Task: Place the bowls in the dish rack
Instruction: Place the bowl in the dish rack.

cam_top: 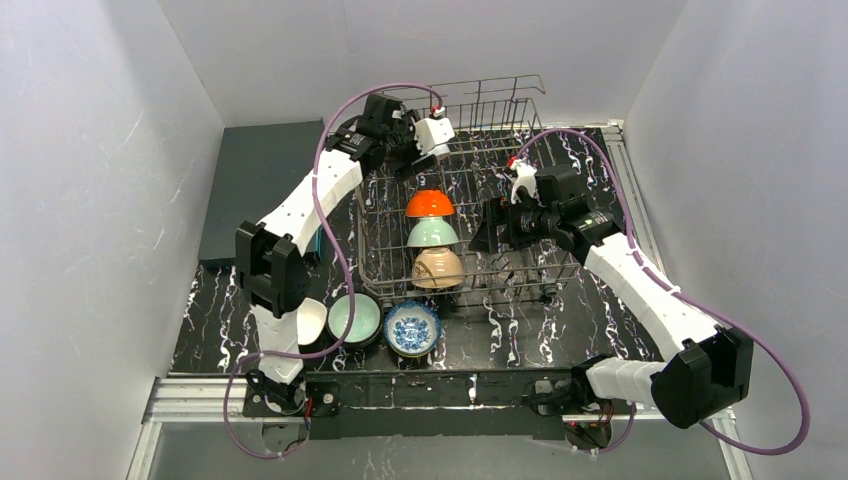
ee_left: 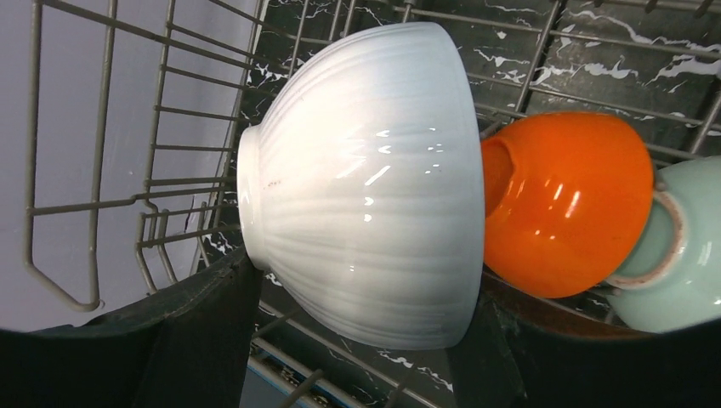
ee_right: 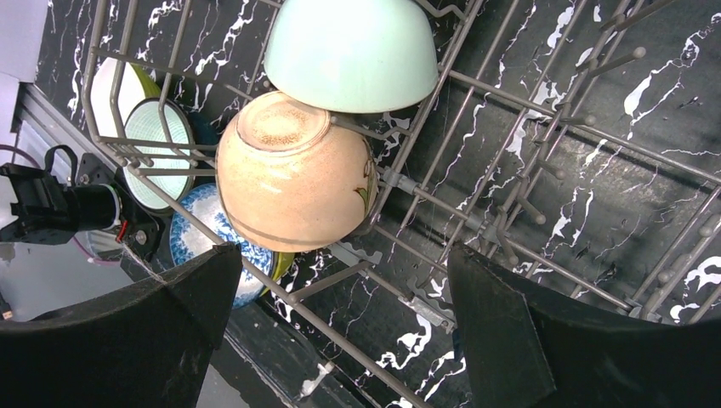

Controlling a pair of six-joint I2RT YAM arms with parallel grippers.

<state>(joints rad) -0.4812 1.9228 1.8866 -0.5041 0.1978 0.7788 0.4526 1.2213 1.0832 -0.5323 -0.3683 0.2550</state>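
Note:
The silver wire dish rack [cam_top: 500, 130] stands mid-table; it also shows in the left wrist view [ee_left: 93, 204] and the right wrist view [ee_right: 510, 119]. Inside it an orange bowl [cam_top: 430, 203], a mint green bowl [cam_top: 432, 233] and a peach-tan bowl [cam_top: 438, 268] lie overturned in a row. My left gripper [ee_left: 357, 319] is shut on a ribbed white bowl [ee_left: 366, 187], held on its side over the rack's far left, next to the orange bowl [ee_left: 565, 200]. My right gripper [ee_right: 340, 323] is open and empty above the rack, right of the peach-tan bowl [ee_right: 293, 174].
On the table in front of the rack sit a white bowl [cam_top: 312, 320], a mint-lined bowl nested in a dark one [cam_top: 354, 320] and a blue-and-white patterned bowl [cam_top: 412, 328]. A flat dark grey slab [cam_top: 255, 190] lies left of the rack. Grey walls close in on three sides.

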